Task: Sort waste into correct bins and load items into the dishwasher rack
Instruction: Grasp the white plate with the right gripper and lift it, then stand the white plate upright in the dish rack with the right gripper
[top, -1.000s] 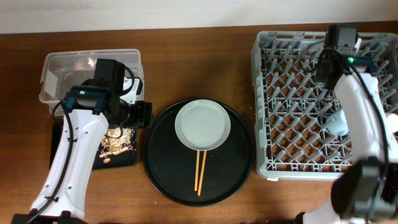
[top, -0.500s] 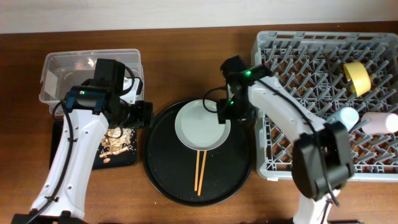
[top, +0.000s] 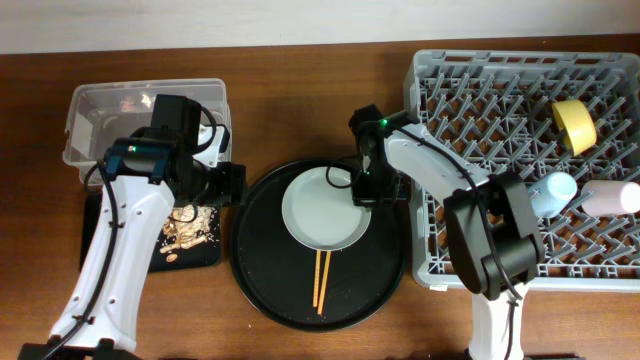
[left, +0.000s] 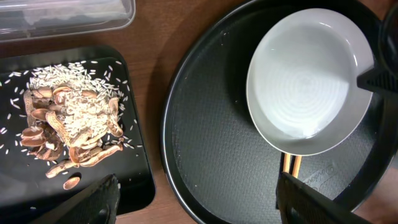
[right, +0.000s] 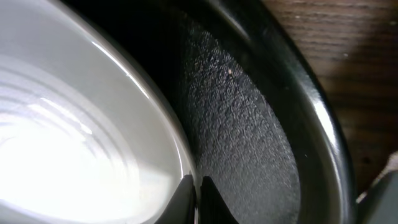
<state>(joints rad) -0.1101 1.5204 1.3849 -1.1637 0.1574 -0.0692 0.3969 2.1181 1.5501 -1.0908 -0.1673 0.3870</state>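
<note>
You are looking at the plate (top: 320, 205) sitting on the round tray (top: 270, 290) with the chopsticks (top: 321, 280) poking out before it, the tub (top: 100, 110) standing far left behind the flat tray (top: 205, 252) holding scraps (top: 185, 232), and the rack (top: 480, 90) at right carrying the bowl (top: 572, 122) behind a cup (top: 555, 188).

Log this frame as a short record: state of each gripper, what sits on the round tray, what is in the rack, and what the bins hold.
left gripper: open, empty, hovering over the gap between the two black trays
right gripper: closed on the right rim of the plate
round black tray: plate, with chopsticks partly under it
dishwasher rack: yellow bowl, light blue cup, pink cup
black rectangular tray: food scraps with rice grains
clear tub: contents unclear
</note>
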